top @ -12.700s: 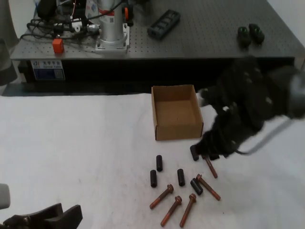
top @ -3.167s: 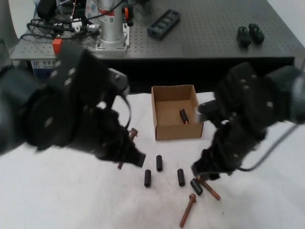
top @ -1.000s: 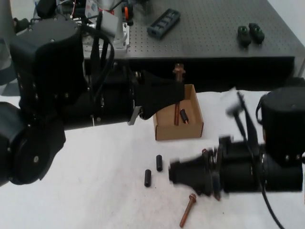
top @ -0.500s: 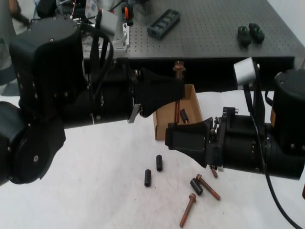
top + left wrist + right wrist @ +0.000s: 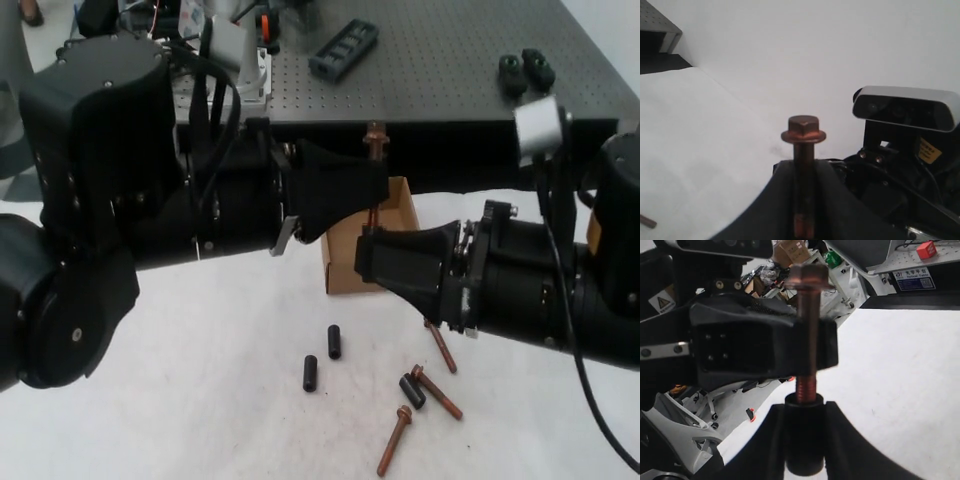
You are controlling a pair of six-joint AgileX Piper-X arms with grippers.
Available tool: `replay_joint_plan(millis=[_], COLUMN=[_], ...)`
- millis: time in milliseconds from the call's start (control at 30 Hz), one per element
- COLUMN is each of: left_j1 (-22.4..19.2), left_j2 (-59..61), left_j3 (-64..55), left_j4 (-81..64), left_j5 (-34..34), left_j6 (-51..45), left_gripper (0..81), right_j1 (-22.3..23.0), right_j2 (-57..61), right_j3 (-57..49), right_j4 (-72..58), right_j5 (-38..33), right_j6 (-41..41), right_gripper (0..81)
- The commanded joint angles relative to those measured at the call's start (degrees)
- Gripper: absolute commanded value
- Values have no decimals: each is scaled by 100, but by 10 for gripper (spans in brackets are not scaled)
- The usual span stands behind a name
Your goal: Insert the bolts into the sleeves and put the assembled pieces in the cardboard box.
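**A:** Which way does the sleeve lie from the bolt?

**B:** Straight below it. The left gripper is clamped on the bolt's shank, with the long axis upright and the hex head on top. The right gripper is closed around the black sleeve, bore upward and on the same line. The threaded tip sits at the sleeve's mouth (I can't tell how deep it has gone).

**A:** So what does the next move turn on?

**B:** I'd say keeping those two axes in line while the bolt and sleeve close along them. Any tilt would probably jam the thread on the rim.

**A:** And where is this relative to the cardboard box?

**B:** In the high view the pair hangs over the box's open inside and far wall. The spare bolts and sleeves lie on the tabletop on the near side of the box.

**A:** Is there any writing?

**B:** There's a yellow label on the right arm, a warning triangle on the left arm and a blue-and-white plate farther back. The print is too small to make out.
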Motion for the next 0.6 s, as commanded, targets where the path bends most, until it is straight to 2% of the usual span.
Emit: replay_joint_plan(millis=[0, 200, 233, 300, 400, 433, 467, 500, 567], left_j1=[2, 2, 2, 2, 2, 2, 2, 2, 2], left_j2=[-23, -23, -23, -23, -23, -23, -23, -23, -23], left_j3=[-32, -32, -32, -32, -32, -32, -32, -32, -32], left_j4=[-25, -2, 25, 82, 224, 339, 465, 614, 940], left_j5=[-40, 365, 360, 341, 93, -88, -349, -600, -1016], left_j6=[-55, -55, -55, -55, -55, -55, -55, 11, 312], left_gripper=[7, 4, 26, 146, 459, 526, 574, 580, 552], right_j1=[-5, -5, -5, -28, -219, -334, -475, -591, -838], right_j2=[-87, -87, -87, -87, -76, -49, 22, 116, 510], right_j3=[-36, -36, -36, -36, -36, -68, -157, -274, -723], right_j4=[-143, -414, -451, -433, -232, -111, 96, 312, 948], right_j5=[49, 231, 244, 410, 1002, 1224, 1374, 1445, 1613], right_j6=[20, -37, -50, -68, -239, -238, -342, -474, -855], right_gripper=[18, 18, 18, 18, 18, 18, 18, 18, 18])
